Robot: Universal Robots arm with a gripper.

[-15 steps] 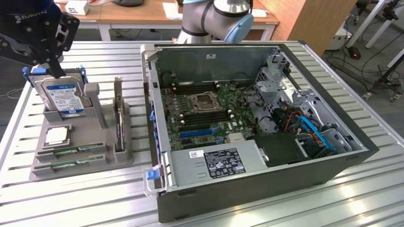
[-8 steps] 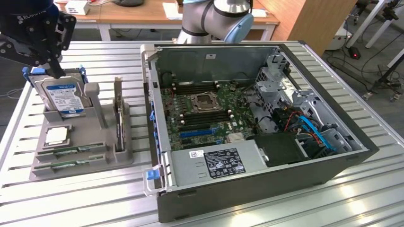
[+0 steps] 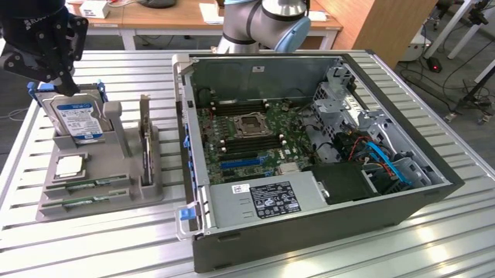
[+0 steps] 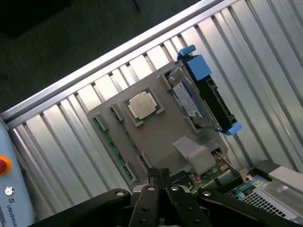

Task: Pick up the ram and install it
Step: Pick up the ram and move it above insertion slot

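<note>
Slatted metal table (image 3: 433, 243) is occupied by open PC case (image 3: 309, 234) and grey parts holder (image 3: 108, 168). Gripper (image 4: 160, 173) is hung over hard drive (image 3: 77, 119), jaws closed, nothing held. Ram (image 3: 87, 185) is seated in holder's front slot, beside matching stick (image 3: 77, 201).

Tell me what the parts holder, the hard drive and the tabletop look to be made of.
The parts holder looks like matte grey plastic, perhaps moulded or printed: dull, even colour, no glare. The hard drive shows a bare silvery metal casing under a glossy blue-and-white label. The tabletop is ribbed silver metal, likely aluminium: its slats catch bright highlights.
</note>
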